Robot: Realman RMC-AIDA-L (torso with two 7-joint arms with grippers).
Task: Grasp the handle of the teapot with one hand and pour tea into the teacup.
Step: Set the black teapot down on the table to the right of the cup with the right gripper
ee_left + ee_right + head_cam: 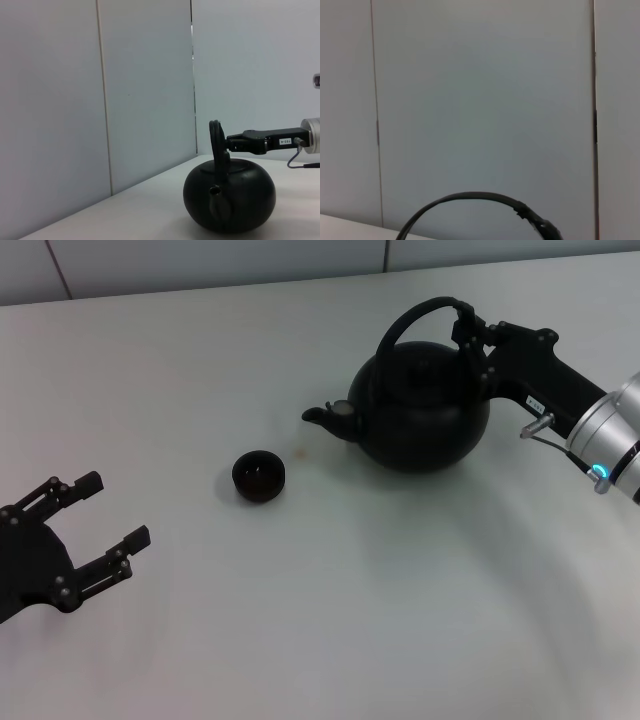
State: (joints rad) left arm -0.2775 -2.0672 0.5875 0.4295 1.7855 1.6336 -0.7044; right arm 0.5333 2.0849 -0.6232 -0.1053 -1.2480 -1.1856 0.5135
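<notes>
Fingers of right gripper point(468, 332) clamp handle point(415, 316) of round matte-black teapot point(420, 405); left gripper point(95, 530) spread wide.

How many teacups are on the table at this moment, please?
1. The single teacup sits on the white table, just off the spout side of the teapot and apart from it. Nothing suggests another is hidden.

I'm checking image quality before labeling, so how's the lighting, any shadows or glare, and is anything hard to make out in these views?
Head view: even, soft light; the teapot and teacup cast only faint shadows on the white table, no harsh glare. Left wrist view: the teapot is a dark silhouette against pale wall, surface detail lost. Right wrist view: mostly blank wall, only the handle arc showing, slightly soft.
</notes>
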